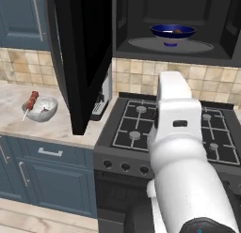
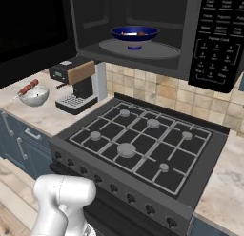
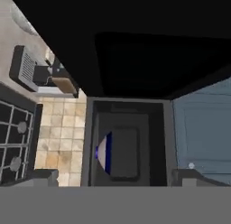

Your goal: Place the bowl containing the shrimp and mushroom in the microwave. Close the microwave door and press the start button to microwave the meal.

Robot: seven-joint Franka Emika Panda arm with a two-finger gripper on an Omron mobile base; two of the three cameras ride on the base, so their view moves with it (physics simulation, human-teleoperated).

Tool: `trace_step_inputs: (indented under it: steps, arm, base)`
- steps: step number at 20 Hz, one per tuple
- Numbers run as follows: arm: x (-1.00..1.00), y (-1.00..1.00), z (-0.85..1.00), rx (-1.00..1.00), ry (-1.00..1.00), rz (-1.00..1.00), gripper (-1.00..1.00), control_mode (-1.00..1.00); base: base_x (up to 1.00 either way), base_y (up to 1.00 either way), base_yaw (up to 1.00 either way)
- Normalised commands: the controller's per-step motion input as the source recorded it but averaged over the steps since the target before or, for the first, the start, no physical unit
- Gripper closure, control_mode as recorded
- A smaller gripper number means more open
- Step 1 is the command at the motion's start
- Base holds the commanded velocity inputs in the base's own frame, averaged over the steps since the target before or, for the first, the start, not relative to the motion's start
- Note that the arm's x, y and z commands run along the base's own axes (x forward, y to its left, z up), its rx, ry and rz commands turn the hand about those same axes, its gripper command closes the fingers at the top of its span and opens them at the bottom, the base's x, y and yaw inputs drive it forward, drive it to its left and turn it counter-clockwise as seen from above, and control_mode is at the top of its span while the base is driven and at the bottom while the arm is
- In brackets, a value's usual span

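A: What could go wrong from here?

B: The bowl [image 2: 135, 36] already sits on the turntable [image 2: 162, 50] inside the microwave [image 2: 138, 21], with the shrimp [image 2: 128, 34] and the mushroom [image 2: 141, 34] in it. So I judge the risk lies with the microwave door [image 1: 82, 53]. It stands wide open, swung out to the left of the microwave over the tabletop [image 1: 28, 128]. A push near the hinge, or a glancing one, could slide off the panel and leave it ajar, and then the start button on the keypad [image 2: 220, 37] would do nothing.

A: Anything near the microwave that the swing could catch?

B: The coffee machine [image 2: 78, 85] stands below the microwave's left end, under the door's lower edge. The grey bowl with the skewer [image 1: 40, 107] lies further left of the microwave, well apart from it.

A: And the fingers?

B: The fingers [image 3: 115, 178] are plainly visible at the bottom of the hand view, spread wide open. Nothing appears between them. From there the bowl shows as a blue and white sliver straight ahead inside the microwave, well beyond them, not touching.
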Motion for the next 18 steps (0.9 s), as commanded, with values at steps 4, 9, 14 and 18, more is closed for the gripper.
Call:
trace_step_inputs:
  steps: [4, 9, 14, 18]
  arm:
    - [-0.29, 1.0, 0.03, -0.39, 0.0, 0.0, -1.0, -1.0]
    - [-0.01, 0.99, 0.0, -0.37, 0.02, -0.01, -1.0, -1.0]
    - [0.21, 0.95, -0.1, -0.31, 0.06, -0.04, -1.0, -1.0]
    - [0.43, 0.67, -0.16, -0.14, 0.06, -0.1, -1.0, -1.0]
  base:
    - [0.0, 0.0, 0.0]
    - [0.0, 0.0, 0.0]
    - [0.0, 0.0, 0.0]
    - [0.0, 0.0, 0.0]
